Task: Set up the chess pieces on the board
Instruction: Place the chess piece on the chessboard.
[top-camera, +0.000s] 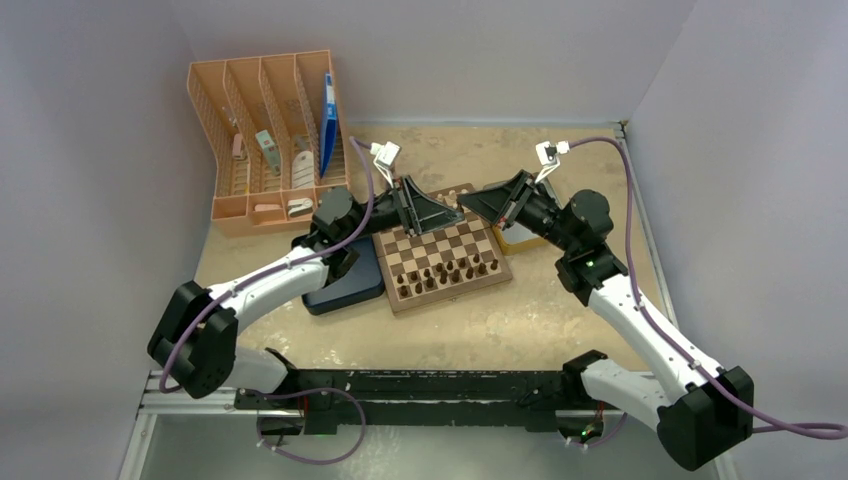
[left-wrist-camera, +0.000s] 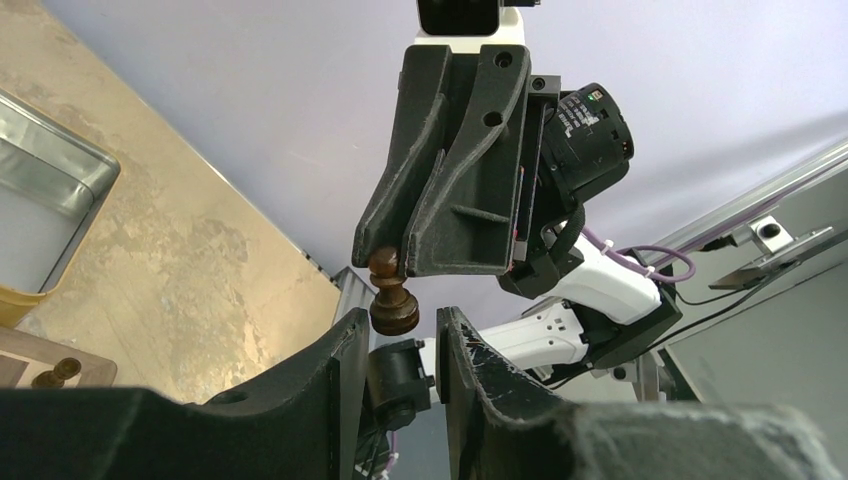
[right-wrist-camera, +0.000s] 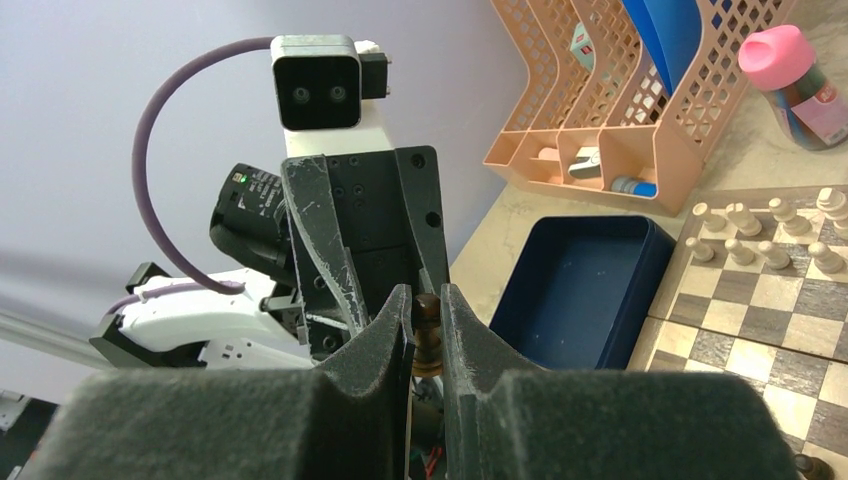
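Observation:
Above the far edge of the board (top-camera: 395, 300) my two grippers meet tip to tip. My right gripper (right-wrist-camera: 427, 300) is shut on the head of a dark brown pawn (right-wrist-camera: 428, 330). In the left wrist view that pawn (left-wrist-camera: 393, 300) hangs from the right gripper (left-wrist-camera: 392, 258), its round base just at the tips of my left gripper (left-wrist-camera: 402, 325). The left jaws stand a little apart, with a gap on one side of the base. Several dark chess pieces (top-camera: 445, 272) stand in rows on the board's near side.
Pale cream pieces (right-wrist-camera: 760, 235) line the board's far side. A dark blue box (top-camera: 345, 290) lies left of the board. An orange file rack (top-camera: 265, 140) stands at the back left, a yellow tin (top-camera: 520, 238) under the right arm, and a pink-capped bottle (right-wrist-camera: 795, 85) behind the board.

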